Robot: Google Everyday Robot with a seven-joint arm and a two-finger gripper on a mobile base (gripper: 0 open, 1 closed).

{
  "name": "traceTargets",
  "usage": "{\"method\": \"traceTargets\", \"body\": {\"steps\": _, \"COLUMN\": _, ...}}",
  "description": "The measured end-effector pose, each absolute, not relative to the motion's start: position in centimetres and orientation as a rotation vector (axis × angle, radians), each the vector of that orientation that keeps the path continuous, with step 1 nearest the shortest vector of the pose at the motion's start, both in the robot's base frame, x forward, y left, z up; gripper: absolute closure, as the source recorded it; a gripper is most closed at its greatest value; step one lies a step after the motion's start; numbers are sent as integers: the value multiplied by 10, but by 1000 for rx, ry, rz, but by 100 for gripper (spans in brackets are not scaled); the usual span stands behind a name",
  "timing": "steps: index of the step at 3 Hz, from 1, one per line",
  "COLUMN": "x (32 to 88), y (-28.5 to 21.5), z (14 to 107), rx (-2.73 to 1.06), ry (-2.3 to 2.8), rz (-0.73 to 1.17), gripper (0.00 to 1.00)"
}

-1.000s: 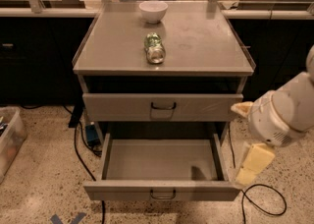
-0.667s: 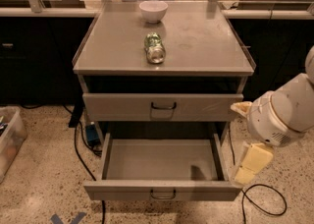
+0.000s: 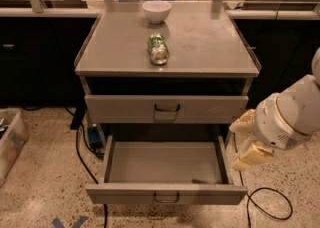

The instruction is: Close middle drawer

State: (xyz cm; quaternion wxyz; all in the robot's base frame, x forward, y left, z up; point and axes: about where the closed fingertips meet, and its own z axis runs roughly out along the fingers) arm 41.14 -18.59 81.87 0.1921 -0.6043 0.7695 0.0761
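Note:
The middle drawer (image 3: 165, 193) is pulled far out of the grey cabinet; its flat front with a small dark loop handle faces me, and its tray looks almost empty. Above it, the top drawer (image 3: 166, 109) sits nearly closed. My gripper (image 3: 244, 141), with cream fingers (image 3: 254, 156) on a white wrist, hovers just off the open drawer's right side, level with its side wall. The fingers stand apart with nothing between them. The lowest drawer is hidden under the open one.
On the cabinet top lie a crushed green can (image 3: 158, 48) and a white bowl (image 3: 156, 11). A black cable (image 3: 270, 207) loops on the floor at right, more cables run at left (image 3: 82, 157), and a plastic bin (image 3: 9, 142) stands at far left.
My gripper has shifted slightly, its lower finger rising a little beside the drawer's right side. The drawer has not moved.

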Motion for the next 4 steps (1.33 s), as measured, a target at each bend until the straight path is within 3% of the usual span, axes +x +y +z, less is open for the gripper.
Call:
{"method": "traceTargets", "body": {"steps": 2, "x": 397, "y": -176, "z": 781, "rx": -1684, "ry": 2177, "rz": 282, "gripper": 89}}
{"method": "traceTargets", "body": {"steps": 3, "x": 373, "y": -148, "z": 715, "rx": -1608, "ry": 2225, "rz": 452, "gripper": 100}}
{"method": "traceTargets", "body": {"steps": 4, "x": 346, "y": -127, "z": 652, "rx": -1482, "ry": 2305, "rz": 551, "gripper": 100}}
